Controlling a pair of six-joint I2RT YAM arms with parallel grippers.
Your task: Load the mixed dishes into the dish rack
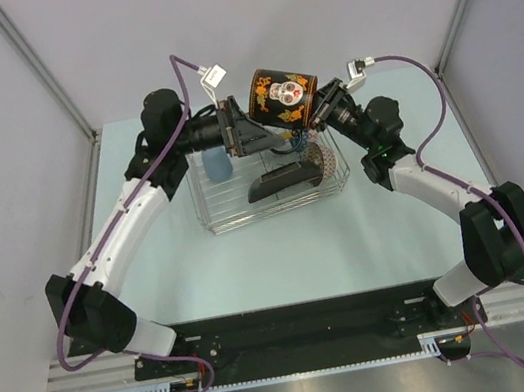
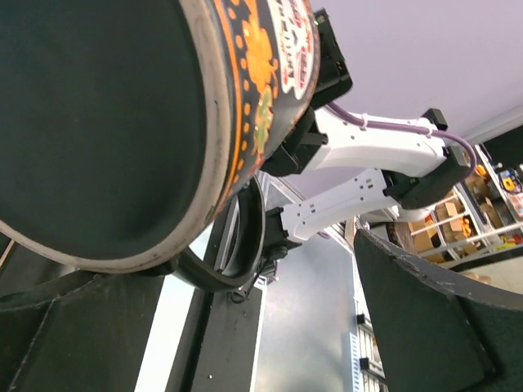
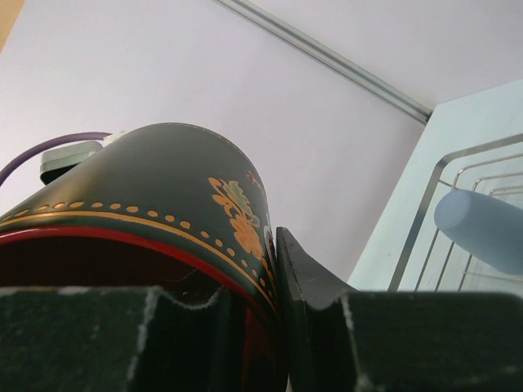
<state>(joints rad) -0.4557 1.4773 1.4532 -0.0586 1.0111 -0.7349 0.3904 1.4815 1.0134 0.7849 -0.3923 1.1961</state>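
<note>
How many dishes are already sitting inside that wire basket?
4 visible: blue bowl at left, black plate in the middle, speckled dish at right, blue-patterned dish behind it. The raised mug may hide more.

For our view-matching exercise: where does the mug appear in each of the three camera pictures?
Top external: mug top centre, above the dish rack.
Left wrist: mug fills upper left, base toward camera.
Right wrist: mug lower left, red rim nearest.
Shared landmark: the right claw gripping its rim.

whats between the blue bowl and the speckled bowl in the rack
The black plate lies between the blue bowl and speckled bowl, shown in the top view.
</note>
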